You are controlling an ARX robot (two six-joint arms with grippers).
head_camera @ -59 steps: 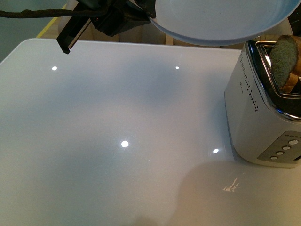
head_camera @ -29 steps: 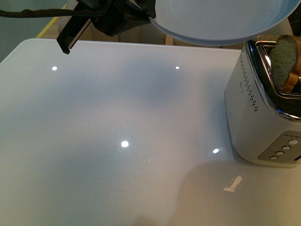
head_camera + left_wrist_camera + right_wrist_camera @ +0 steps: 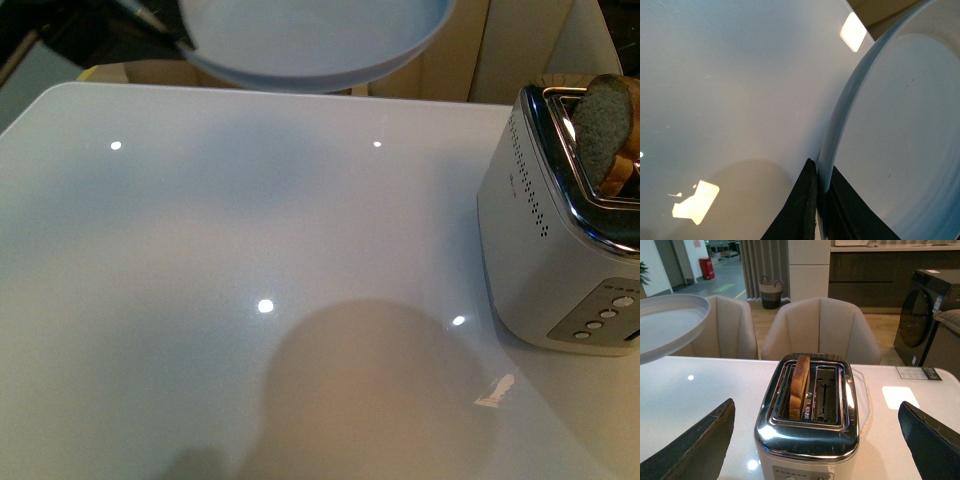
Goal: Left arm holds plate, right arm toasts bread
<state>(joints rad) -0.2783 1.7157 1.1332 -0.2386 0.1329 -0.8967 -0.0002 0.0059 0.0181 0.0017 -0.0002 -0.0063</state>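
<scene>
Above table (image 3: 200, 250): plate (image 3: 900, 125) rim pinched by left gripper (image 3: 823, 210)
Right gripper (image 3: 816, 405): spread, apart from bread (image 3: 800, 382) in toaster (image 3: 530, 250)

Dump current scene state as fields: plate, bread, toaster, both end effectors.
plate: raised off the table, nothing visible on it
left end effector: shut on plate rim
right end effector: open, fingers wide apart, empty, pointed at toaster
bread: upright in one toaster slot, top sticking out; other slot empty
toaster: on table, robot's right side
</scene>
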